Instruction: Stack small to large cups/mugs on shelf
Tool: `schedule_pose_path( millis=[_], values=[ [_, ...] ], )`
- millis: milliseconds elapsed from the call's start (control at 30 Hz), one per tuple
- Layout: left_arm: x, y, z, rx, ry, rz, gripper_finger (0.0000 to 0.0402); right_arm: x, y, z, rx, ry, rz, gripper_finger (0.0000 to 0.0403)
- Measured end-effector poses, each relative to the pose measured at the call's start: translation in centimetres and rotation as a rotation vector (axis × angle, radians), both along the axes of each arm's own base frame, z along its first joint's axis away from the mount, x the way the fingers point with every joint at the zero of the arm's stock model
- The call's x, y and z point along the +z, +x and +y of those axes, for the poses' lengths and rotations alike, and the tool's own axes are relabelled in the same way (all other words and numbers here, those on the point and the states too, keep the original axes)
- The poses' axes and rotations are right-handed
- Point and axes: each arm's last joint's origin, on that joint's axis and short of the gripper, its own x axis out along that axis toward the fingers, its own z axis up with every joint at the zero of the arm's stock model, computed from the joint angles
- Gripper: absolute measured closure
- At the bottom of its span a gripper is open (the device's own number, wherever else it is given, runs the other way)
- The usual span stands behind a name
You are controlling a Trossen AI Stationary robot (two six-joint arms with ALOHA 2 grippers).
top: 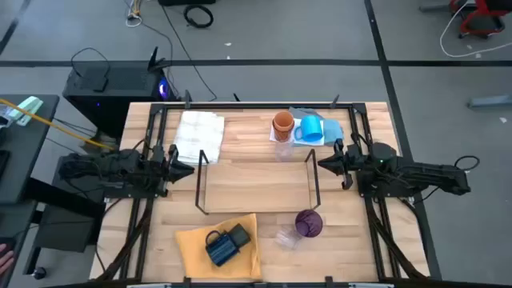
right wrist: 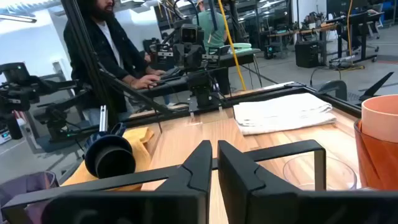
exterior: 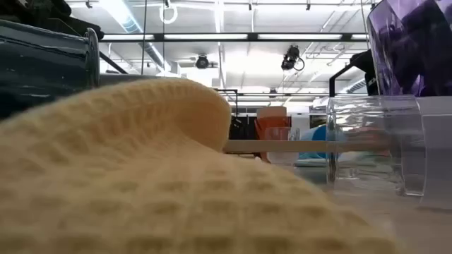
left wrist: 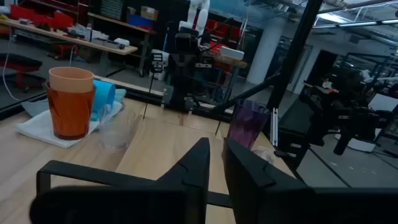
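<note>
The shelf, a light-wood board in a black wire frame, stands mid-table. Behind it, on a light blue cloth, the stacked orange cups stand and the blue mug lies on its side, with a clear glass in front of them. Near the front edge stands the purple cup, and a clear glass lies beside it. The navy mug and the black cup lie on a yellow cloth. My left gripper hovers shut by the shelf's left end. My right gripper hovers shut by its right end. Both hold nothing.
A folded white cloth lies at the back left of the table. Black frame rods run along both table sides. In the right wrist view a person stands at a bench beyond the table's left side. The shelf board is bare.
</note>
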Motion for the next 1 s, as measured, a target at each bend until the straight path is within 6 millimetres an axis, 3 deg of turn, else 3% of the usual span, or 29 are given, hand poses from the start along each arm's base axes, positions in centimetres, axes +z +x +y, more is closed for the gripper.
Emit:
schedule_pose_path(
  millis=[1000],
  values=[
    [0.01, 0.00, 0.00, 0.000, 0.001, 0.000, 0.0340, 0.00, 0.00, 0.00, 0.000, 0.000, 0.000, 0.0369]
  ],
)
